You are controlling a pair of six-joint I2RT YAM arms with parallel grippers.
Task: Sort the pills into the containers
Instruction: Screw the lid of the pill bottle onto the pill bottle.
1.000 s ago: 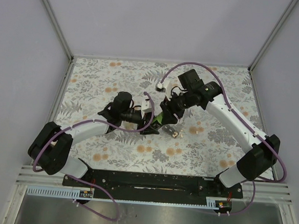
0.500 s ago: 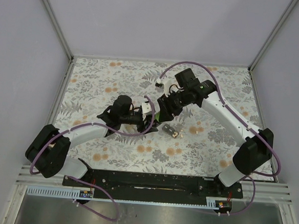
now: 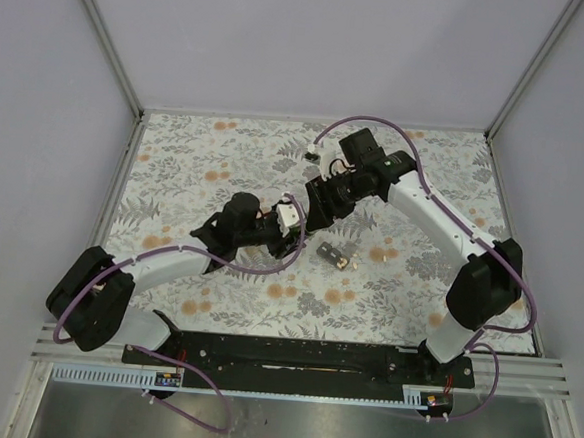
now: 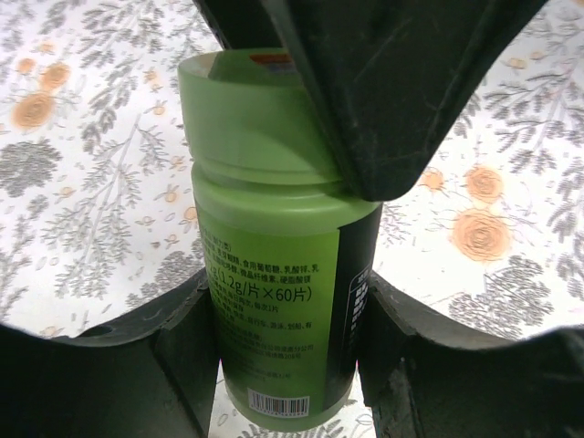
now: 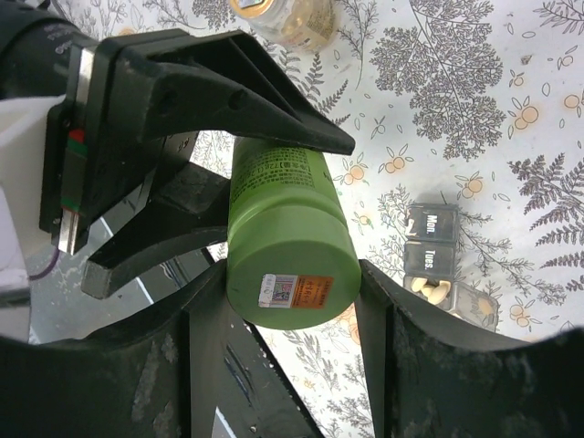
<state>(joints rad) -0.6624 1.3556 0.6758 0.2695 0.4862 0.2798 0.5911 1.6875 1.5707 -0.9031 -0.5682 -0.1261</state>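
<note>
Position of the work: the green bottle (image 5: 287, 237) is held off the floral table (image 3: 196, 162) between both arms, tilted with its cap end up. From overhead it sits just beyond the pill organiser (image 3: 337, 252) and to its left, with a gap between the two.

Left gripper (image 4: 283, 306): clamped on the labelled body of the bottle, one finger on each side of it.

Right gripper (image 5: 290, 283): closed around the cap (image 4: 251, 119) end, its fingers flanking the cap and pressed against it. The left wrist view confirms a dark finger lying across the cap's edge.

Condition of the bottle: the cap is seated, with no gap visible at the joint. Whether it has begun to turn cannot be told.

Condition of the organiser: it rests on the table. The lids marked Mon. and Tues. look shut, and the compartment next to them shows a few pale pills (image 5: 429, 287) (its lid state is not clear). A second, clear jar (image 5: 283, 18) stands farther from the organiser, past the bottle, partly cut off by the frame.

Assessment: the task appears only partly advanced. Some pills are in place. This bottle is yet to be opened and its contents distributed, so most of the sorting seems to remain.
</note>
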